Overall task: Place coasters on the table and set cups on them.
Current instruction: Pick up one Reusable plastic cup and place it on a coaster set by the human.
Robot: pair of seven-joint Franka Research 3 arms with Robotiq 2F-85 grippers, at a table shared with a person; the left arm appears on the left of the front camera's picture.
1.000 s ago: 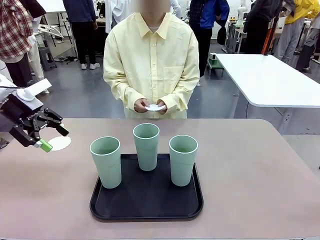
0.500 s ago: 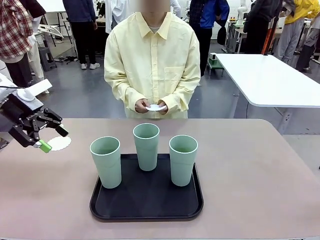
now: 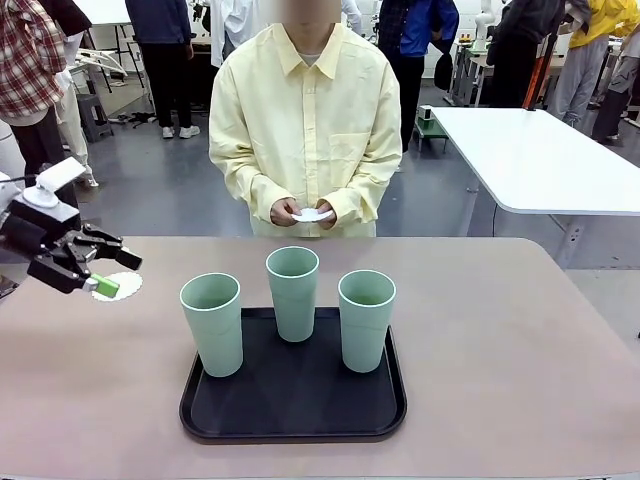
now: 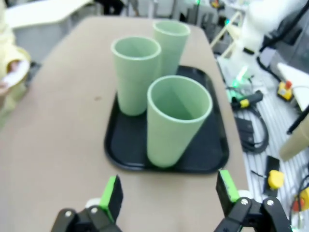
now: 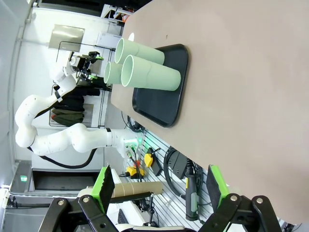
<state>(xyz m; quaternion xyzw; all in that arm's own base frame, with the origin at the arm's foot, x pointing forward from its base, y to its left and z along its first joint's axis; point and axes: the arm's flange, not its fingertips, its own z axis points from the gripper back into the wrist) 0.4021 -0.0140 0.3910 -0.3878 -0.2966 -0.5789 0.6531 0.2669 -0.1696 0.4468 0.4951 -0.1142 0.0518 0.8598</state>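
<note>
- Watching from my remote station, I can read no words, numbers, brand marks or signs in any camera view.
- The three mint-green cups (image 3: 293, 295) have smooth walls, and I can make out no print on them.
- The black tray (image 3: 290, 410) and the beige tabletop (image 3: 500, 340) carry no lettering that I can make out.
- The small coloured clutter (image 4: 274, 179) beside the tabletop in the left wrist view is too blurred for me to read.
</note>
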